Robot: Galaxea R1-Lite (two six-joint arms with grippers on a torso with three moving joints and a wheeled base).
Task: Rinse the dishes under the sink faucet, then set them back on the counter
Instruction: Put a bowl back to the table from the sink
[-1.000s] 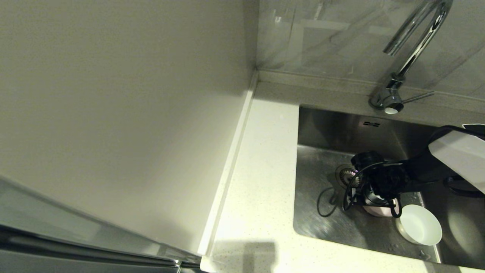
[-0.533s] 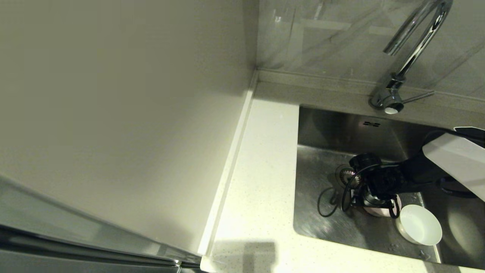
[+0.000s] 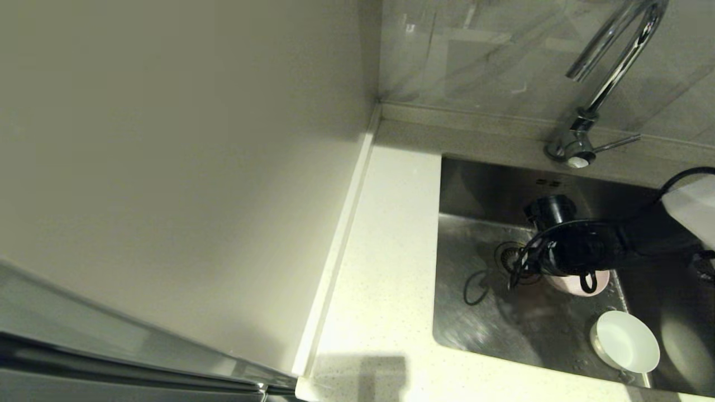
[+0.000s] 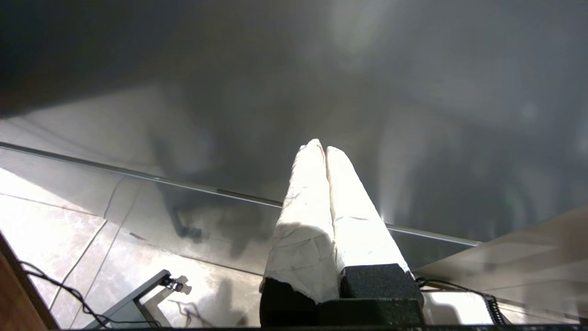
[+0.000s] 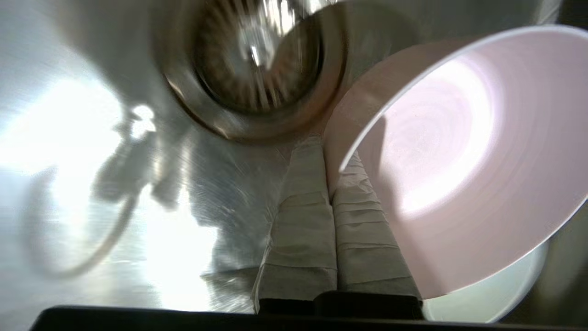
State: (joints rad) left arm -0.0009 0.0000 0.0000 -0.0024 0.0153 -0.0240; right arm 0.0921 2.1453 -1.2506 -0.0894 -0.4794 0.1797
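The white bowl (image 3: 627, 341) is seen at the near edge of the sink (image 3: 475, 329), apart from the rest. Further in, by the drain strainer (image 5: 257, 69), the pink bowl (image 5: 468, 156) is clamped by its rim in the right gripper (image 5: 328, 158), below the faucet (image 3: 600, 84). The left gripper (image 4: 320, 149) is parked away from the sink, fingers pressed together.

This is a kitchen, most likely in a home. A square-cornered steel sink (image 3: 480, 312) with a round strainer drain (image 3: 509, 257) is set into a cream, finely speckled counter (image 3: 385, 268) that has a raised back edge. A tall chrome gooseneck faucet (image 3: 609, 72) with a thin side lever stands behind the basin, against a glossy, marble-look wall panel (image 3: 475, 50). Small household bowls sit in the sink: a white bowl (image 3: 627, 341) and a pink bowl (image 3: 575, 282). A plain beige wall (image 3: 179, 156) closes the corner on the left.
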